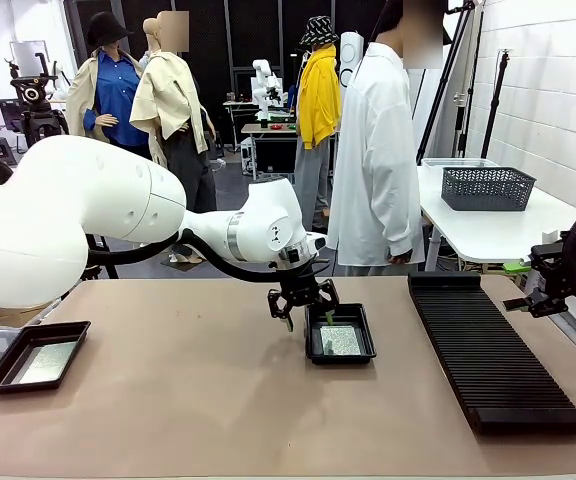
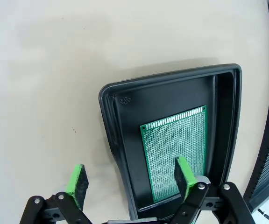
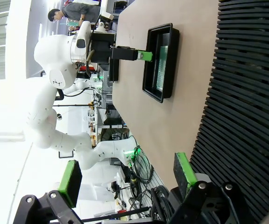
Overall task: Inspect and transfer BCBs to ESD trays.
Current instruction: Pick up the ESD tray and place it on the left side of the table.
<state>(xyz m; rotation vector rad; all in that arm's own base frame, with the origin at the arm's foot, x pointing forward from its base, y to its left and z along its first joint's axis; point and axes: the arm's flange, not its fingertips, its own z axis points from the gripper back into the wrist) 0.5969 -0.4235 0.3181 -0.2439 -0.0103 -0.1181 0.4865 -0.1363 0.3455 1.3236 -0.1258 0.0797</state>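
While the left gripper (image 2: 130, 184) hangs with jaws spread and empty over the left rim of the middle tray (image 2: 120, 140), the BCB (image 2: 176, 156) lies flat inside that tray, just ahead of and partly under one pad. Its long axis runs along the tray's length, away from the gripper. The left arm is far nearer; the right gripper (image 3: 127, 175), also spread and empty, sits well apart at the rack (image 1: 493, 350). A second tray (image 1: 33, 355) lies far left
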